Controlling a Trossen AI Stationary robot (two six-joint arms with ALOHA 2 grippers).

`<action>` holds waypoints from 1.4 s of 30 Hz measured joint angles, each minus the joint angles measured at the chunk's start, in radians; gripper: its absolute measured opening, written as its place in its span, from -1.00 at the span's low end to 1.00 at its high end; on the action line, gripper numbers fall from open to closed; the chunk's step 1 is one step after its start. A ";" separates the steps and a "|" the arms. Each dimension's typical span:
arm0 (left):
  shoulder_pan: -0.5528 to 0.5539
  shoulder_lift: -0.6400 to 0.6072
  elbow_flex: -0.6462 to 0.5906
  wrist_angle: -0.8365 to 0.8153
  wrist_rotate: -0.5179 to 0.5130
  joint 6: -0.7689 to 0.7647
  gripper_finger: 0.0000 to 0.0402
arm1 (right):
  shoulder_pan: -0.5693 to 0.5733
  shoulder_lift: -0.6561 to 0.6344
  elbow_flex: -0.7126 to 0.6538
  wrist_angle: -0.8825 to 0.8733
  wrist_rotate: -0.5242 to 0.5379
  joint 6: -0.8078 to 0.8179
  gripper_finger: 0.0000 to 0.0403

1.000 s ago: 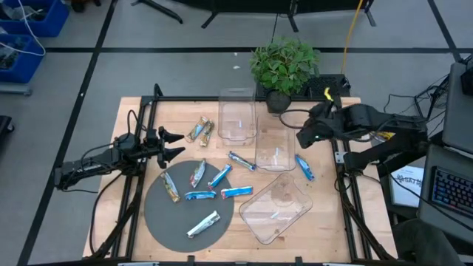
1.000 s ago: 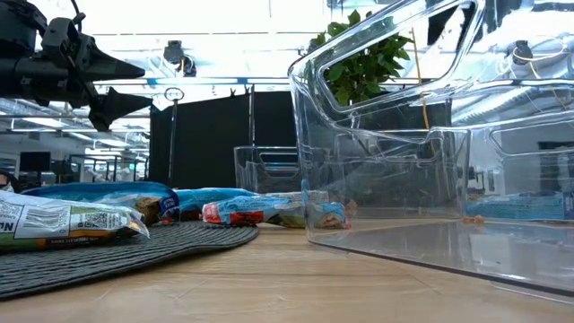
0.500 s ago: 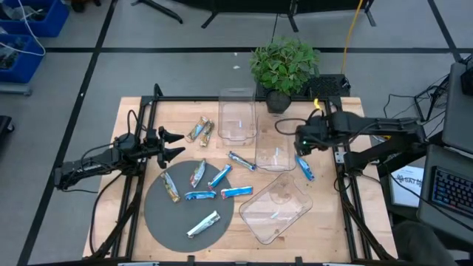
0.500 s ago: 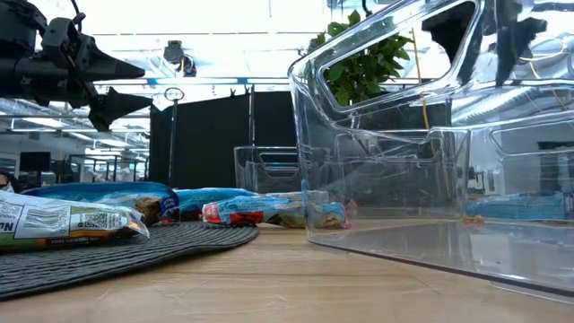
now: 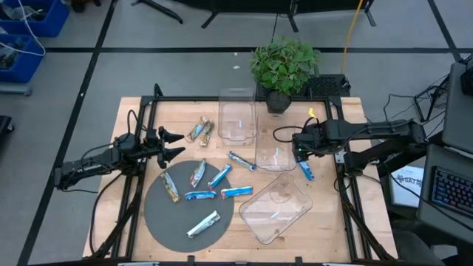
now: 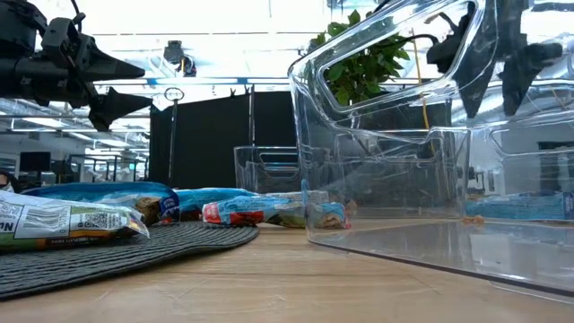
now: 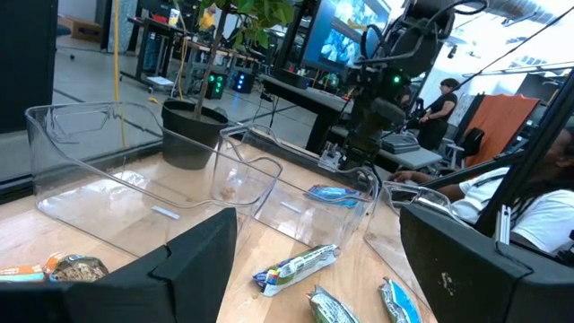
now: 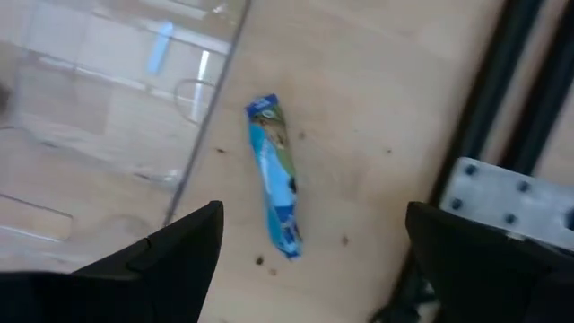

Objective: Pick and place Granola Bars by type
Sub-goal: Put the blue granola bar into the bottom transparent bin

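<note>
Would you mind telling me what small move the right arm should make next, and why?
Probably a straight descent. The right hand is open and hangs over the blue bar lying on bare wood beside the clear bin, and the bar sits between its fingers in the wrist view. The left hand waits near the mat.

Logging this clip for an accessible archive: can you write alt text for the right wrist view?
A blue granola bar lies on the bare wooden table, framed between the right gripper's open fingers. A clear plastic bin sits beside it.

Light wooden table (image 5: 133,118) carrying: round grey mat (image 5: 159,214), three clear bins (image 5: 237,114), potted plant (image 5: 284,66) (far edge), scattered granola bars (image 5: 304,168).
</note>
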 joint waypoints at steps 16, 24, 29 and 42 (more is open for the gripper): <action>0.000 0.000 0.000 0.000 0.000 0.000 0.54 | 0.000 0.001 -0.238 0.256 -0.138 -0.023 0.68; 0.000 0.000 0.000 0.000 0.000 0.000 0.54 | 0.001 0.000 -0.280 0.271 -0.155 -0.023 0.68; 0.000 0.000 0.000 0.000 0.000 0.000 0.54 | 0.012 0.000 -0.311 0.314 -0.154 -0.020 0.68; 0.000 0.000 0.000 0.000 0.000 0.000 0.55 | 0.062 -0.004 -0.394 0.406 -0.153 0.031 0.68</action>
